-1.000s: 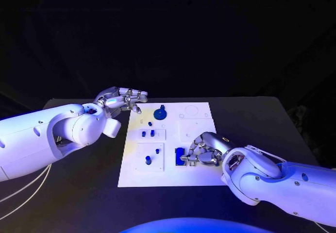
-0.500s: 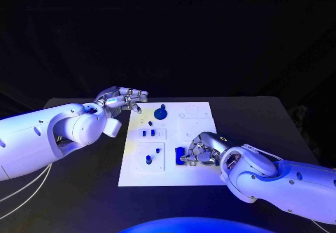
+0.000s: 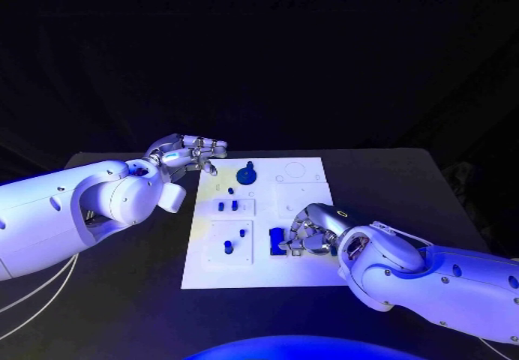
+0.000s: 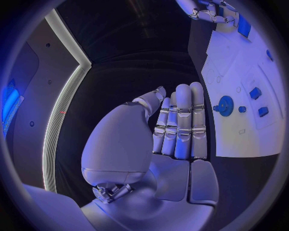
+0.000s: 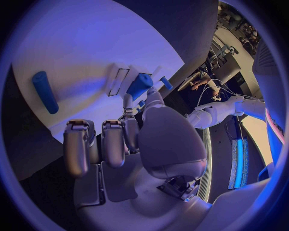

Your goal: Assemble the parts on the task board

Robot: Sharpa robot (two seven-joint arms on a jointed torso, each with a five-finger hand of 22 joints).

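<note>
The white task board [image 3: 257, 273] lies in the middle of the table. My right hand [image 3: 311, 234] hovers over the board's near right part, fingers curled. Its thumb and a fingertip hover by an upright blue block [image 3: 277, 240], seen close up as the blue block [image 5: 139, 85] in the right wrist view. My left hand [image 3: 190, 154] hovers off the board's far left corner, and my left hand [image 4: 178, 124] holds nothing, its fingers straight. A blue gear [image 3: 247, 177] stands on the far part of the board. Small blue pieces [image 3: 227, 205] sit in the left-hand plates.
A blue cylinder [image 5: 45, 91] lies on the board [image 5: 78, 53] beyond my right hand's fingers. The left wrist view shows the board [image 4: 241, 139], the gear [image 4: 226, 105] and my right hand [image 4: 211, 12]. Bare black table [image 3: 130, 300] surrounds the board.
My right hand has edged slightly down near the blue block. The left hand has stayed where it was.
</note>
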